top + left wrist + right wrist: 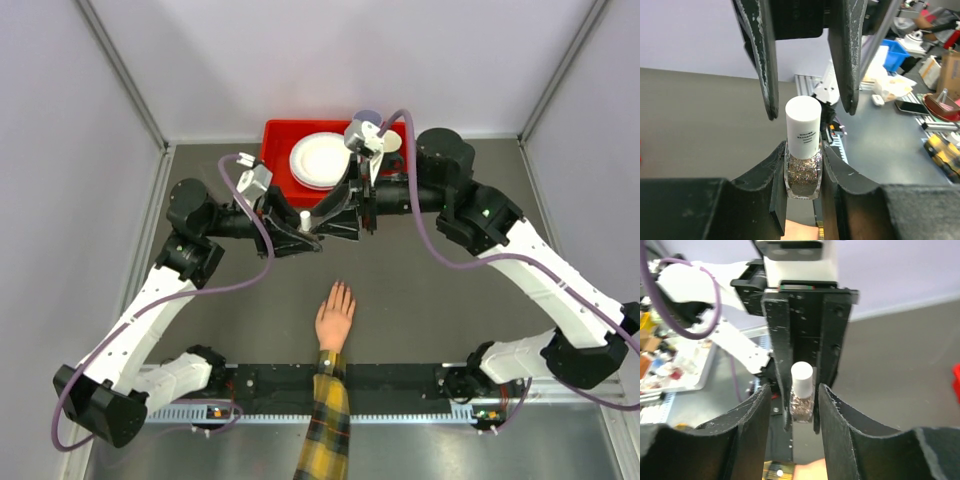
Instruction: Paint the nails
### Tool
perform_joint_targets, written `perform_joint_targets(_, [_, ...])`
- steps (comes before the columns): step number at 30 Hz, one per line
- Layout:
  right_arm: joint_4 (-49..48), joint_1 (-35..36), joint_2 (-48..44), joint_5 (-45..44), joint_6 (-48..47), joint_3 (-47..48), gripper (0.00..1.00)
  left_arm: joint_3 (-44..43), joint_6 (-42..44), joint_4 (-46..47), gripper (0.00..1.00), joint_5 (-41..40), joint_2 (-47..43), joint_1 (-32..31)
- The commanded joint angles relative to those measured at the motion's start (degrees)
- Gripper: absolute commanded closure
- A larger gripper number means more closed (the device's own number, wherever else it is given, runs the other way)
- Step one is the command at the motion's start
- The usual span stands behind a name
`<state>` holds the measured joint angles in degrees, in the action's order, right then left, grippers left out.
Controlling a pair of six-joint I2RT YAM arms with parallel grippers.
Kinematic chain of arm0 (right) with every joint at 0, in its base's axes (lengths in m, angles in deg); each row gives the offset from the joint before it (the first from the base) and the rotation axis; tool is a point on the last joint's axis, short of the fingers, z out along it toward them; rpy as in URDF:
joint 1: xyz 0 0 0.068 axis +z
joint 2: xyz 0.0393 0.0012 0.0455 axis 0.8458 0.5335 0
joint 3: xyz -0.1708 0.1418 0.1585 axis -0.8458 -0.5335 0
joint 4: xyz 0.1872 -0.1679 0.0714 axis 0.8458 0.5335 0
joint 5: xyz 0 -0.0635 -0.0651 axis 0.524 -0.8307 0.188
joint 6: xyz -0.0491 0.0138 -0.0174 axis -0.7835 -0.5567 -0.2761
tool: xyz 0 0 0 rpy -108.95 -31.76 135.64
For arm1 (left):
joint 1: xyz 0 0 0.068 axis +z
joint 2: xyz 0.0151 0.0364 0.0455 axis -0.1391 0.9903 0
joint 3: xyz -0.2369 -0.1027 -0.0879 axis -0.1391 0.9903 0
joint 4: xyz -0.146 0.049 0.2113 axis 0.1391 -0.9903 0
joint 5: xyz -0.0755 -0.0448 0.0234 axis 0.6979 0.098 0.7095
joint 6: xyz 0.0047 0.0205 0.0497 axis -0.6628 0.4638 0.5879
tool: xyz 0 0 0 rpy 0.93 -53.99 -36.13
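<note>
A peach hand point(335, 320) with a yellow-and-dark plaid sleeve point(325, 430) lies palm down near the table's front, fingers pointing away. Its nails point(341, 287) are too small to make out. My left gripper point(303, 228) is shut on a small clear bottle of glitter polish point(803, 172) with a white cap point(803, 125), held upright above the table beyond the hand. My right gripper point(328, 222) faces it, open and empty, its fingers point(847, 60) either side of the cap without touching. In the right wrist view the bottle point(801, 402) stands just past my open right gripper point(795, 390).
A red tray point(275, 140) with white plates point(320, 160) stands at the back, behind both grippers. A black rail point(400, 380) runs along the near edge, crossed by the sleeve. Grey walls close in both sides.
</note>
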<state>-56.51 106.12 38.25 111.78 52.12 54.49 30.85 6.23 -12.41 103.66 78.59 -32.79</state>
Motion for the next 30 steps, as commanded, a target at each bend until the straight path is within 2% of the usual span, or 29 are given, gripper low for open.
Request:
perform_joint_targets(1, [-6.44,-0.63,1.13,10.67,1.68,0.22,0.58,-0.30,-3.91,6.32,1.00,5.57,-0.69,-0.08])
perform_joint_targets(6, [-9.08,-0.63,2.01,11.72,3.25,0.48,0.58,0.31,-3.91,6.41,1.00,5.57,-0.86,0.01])
perform_joint_targets(16, [-10.58,-0.63,5.79,14.45,4.84,2.51,0.67,0.31,-3.91,6.59,1.00,5.04,-1.13,-0.08])
perform_joint_targets(19, [-10.32,-0.63,5.79,12.79,5.19,2.68,0.88,0.14,-2.78,5.98,1.00,3.73,-1.30,0.10])
perform_joint_targets(20, [-9.97,-0.63,5.62,11.82,5.11,2.60,1.00,-0.30,-1.55,4.67,1.00,1.29,-1.39,0.10])
perform_joint_targets(21, [-9.44,-0.63,5.44,10.42,4.76,2.60,1.00,-0.82,2.46,-0.48,1.00,-0.57,-1.56,0.01])
perform_joint_targets(22, [-8.83,-0.63,4.83,6.49,4.75,2.25,1.00,-2.22,5.03,-3.66,1.00,-3.80,-1.65,0.10])
perform_joint_targets(23, [-8.30,-0.37,4.22,3.76,5.01,1.64,1.00,-3.02,7.58,-7.18,1.00,-10.36,-1.57,0.01])
perform_joint_targets(25, [-7.33,2.34,1.42,-14.82,3.62,-0.73,1.00,-4.60,13.13,-15.10,1.00,-22.41,-1.57,0.01])
perform_joint_targets(26, [-5.67,9.14,0.61,-25.78,-0.22,-1.27,1.00,-4.52,13.57,-15.30,1.00,-27.95,-1.83,0.01])
perform_joint_targets(27, [-5.48,13.04,0.43,-50.69,-1.73,-1.53,1.00,-4.26,12.88,-15.30,1.00,-42.10,-1.92,0.01])
perform_joint_targets(29, [-3.39,17.89,2.44,-66.43,-1.32,-0.14,1.00,-2.50,10.86,-13.63,1.00,-51.95,-1.92,0.01])
perform_joint_targets(30, [-2.24,19.30,3.50,-72.06,0.08,1.44,1.00,-2.24,9.90,-10.84,1.00,-54.00,-1.66,0.01])
